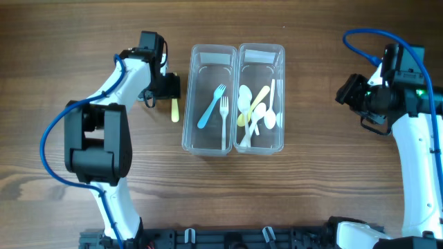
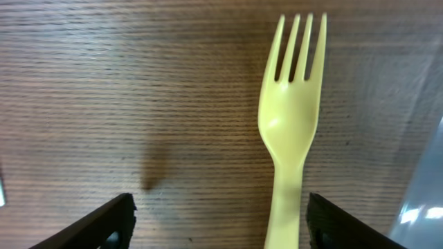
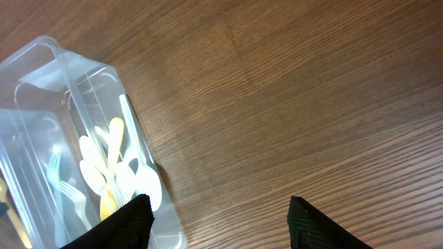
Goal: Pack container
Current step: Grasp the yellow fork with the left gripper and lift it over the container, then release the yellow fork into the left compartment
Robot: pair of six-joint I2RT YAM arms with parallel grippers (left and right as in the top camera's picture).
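A yellow fork (image 2: pixel 291 124) lies flat on the wooden table, tines pointing away from the left wrist camera. Its handle runs between the fingers of my left gripper (image 2: pixel 220 223), close to the right finger (image 2: pixel 339 225); the jaws stand apart and do not pinch it. From overhead the fork (image 1: pixel 175 109) sits just left of two clear containers, under my left gripper (image 1: pixel 168 87). The left container (image 1: pixel 208 142) holds a blue fork (image 1: pixel 210 111) and a pale fork. The right container (image 1: pixel 261 145) holds several white and yellow spoons. My right gripper (image 3: pixel 218 225) hovers open and empty over bare wood.
The wall of the left container (image 2: pixel 426 187) shows at the right edge of the left wrist view. In the right wrist view the spoon container (image 3: pixel 41 76) lies to the left of the fingers. My right arm (image 1: pixel 374 97) stays well right of the containers.
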